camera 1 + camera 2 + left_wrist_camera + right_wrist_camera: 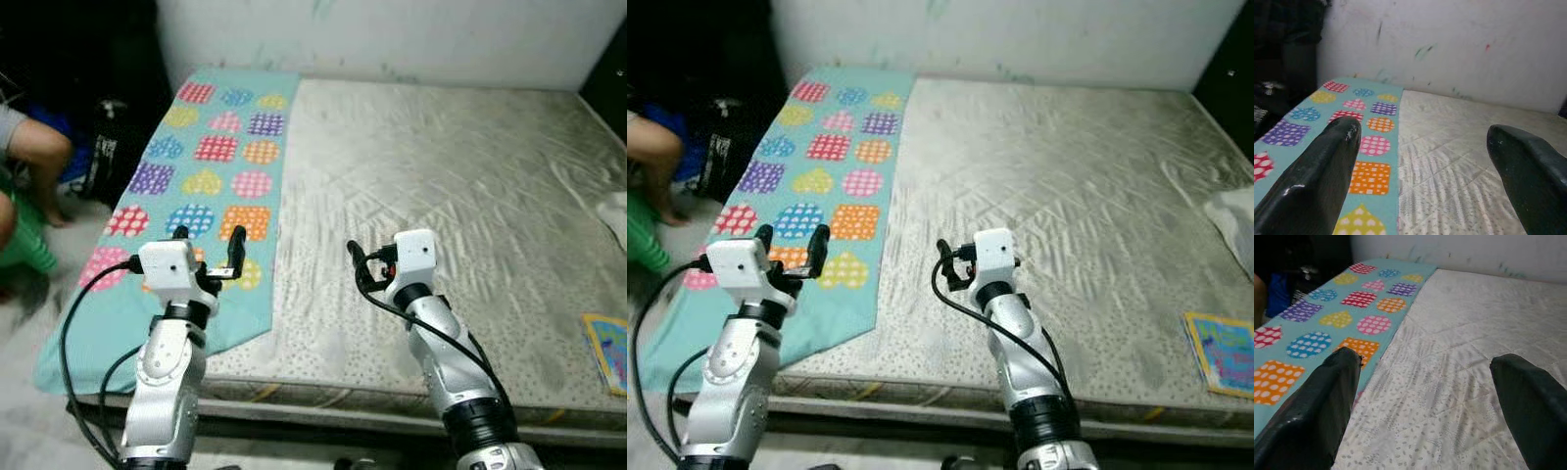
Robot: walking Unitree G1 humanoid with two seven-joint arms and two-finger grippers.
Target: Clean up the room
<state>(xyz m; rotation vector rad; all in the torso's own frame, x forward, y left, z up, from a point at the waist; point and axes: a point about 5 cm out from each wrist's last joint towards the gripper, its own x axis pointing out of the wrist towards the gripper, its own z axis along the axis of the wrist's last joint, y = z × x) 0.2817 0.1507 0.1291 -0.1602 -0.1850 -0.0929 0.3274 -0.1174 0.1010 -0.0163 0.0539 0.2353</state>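
A teal blanket (211, 186) with dotted pink, orange, purple, blue and yellow shapes covers the left of a pale grey quilted mattress (441, 196). A bright book (609, 348) lies near right.

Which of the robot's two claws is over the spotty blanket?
The left claw; it sits above the teal blanket, while the right claw is over bare mattress.

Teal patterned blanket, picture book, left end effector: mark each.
teal patterned blanket (217, 149), left eye view, on a pink square patch.
picture book (1221, 353), right eye view, cover centre.
left end effector (209, 235), left eye view, between fingertips.
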